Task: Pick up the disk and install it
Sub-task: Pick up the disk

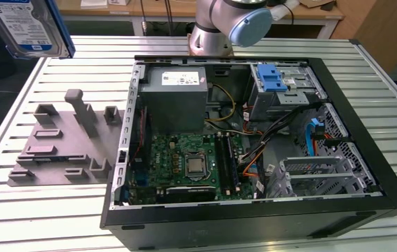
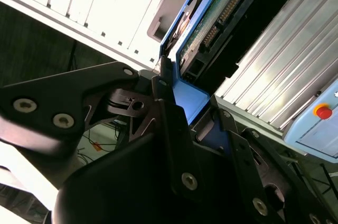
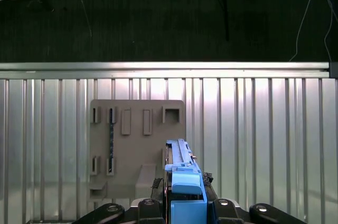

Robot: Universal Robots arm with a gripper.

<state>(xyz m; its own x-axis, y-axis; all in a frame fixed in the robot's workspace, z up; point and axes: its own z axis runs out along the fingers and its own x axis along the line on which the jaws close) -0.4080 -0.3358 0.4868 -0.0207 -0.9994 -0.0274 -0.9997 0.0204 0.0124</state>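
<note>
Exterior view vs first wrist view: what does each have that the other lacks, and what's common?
Exterior view: open PC case with motherboard, power supply and drive cage; the disk held high, label side on. First wrist view: the claw shut on the disk's blue bracket, seen edge-on. Both: disk, grey fixture plate, slatted table.

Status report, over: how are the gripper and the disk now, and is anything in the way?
Gripper jaws shut on the disk, at its blue bracket. Disk held up, outside the computer case. Loose cables lie beside the drive cage.
</note>
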